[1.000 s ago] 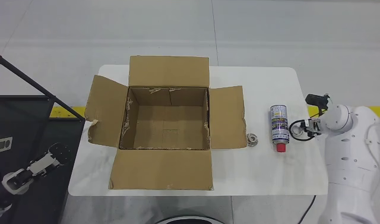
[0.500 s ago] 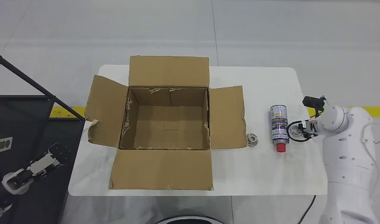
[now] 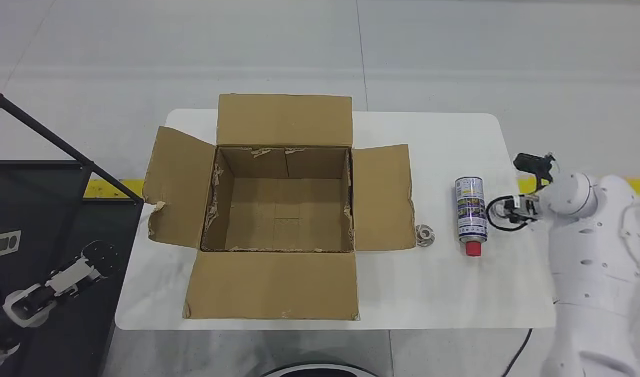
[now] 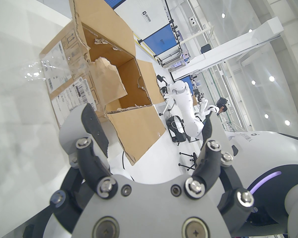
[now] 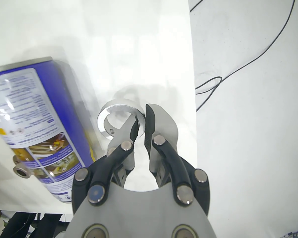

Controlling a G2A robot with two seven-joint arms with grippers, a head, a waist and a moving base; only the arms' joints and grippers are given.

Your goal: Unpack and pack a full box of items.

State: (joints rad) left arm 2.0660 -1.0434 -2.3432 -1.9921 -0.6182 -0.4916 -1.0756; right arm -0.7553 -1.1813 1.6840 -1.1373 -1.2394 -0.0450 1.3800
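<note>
Three loose items are sitting on the white rounded counter (image 3: 450, 137) to the right of the open brown cardboard box (image 3: 283, 199), whose four flaps are spreading outward. Nearest the box, just off the tip of its right flap, a small silver metal fitting (image 3: 426, 236) is resting. Beside that, a blue-and-white spray can with a red cap (image 3: 470, 215) is lying on its side, cap toward the robot, so it is standing between the box and the right arm. On the can's far side, near the counter's right edge, the right pincer (image 5: 142, 122) is gripping a shiny silver metal ring (image 5: 119, 111). Its two dark pads are pressing almost together on the ring's wall, one inside the loop and one outside; whether the ring is touching the counter I cannot tell. In the right wrist view the can's printed side is lying just beside the ring, and the small fitting is peeking out at the can's edge. Beyond the counter's edge a thin black cable (image 5: 241, 65) is trailing across the pale grey floor (image 5: 250, 149). The left pincer (image 4: 149, 117) is hanging off the counter's left side, well apart from the box, with its fingers spread wide and nothing between them; the box's labelled outer wall and torn flaps are facing it. A black panel (image 3: 60, 207) is lying beside the counter on that side.
</note>
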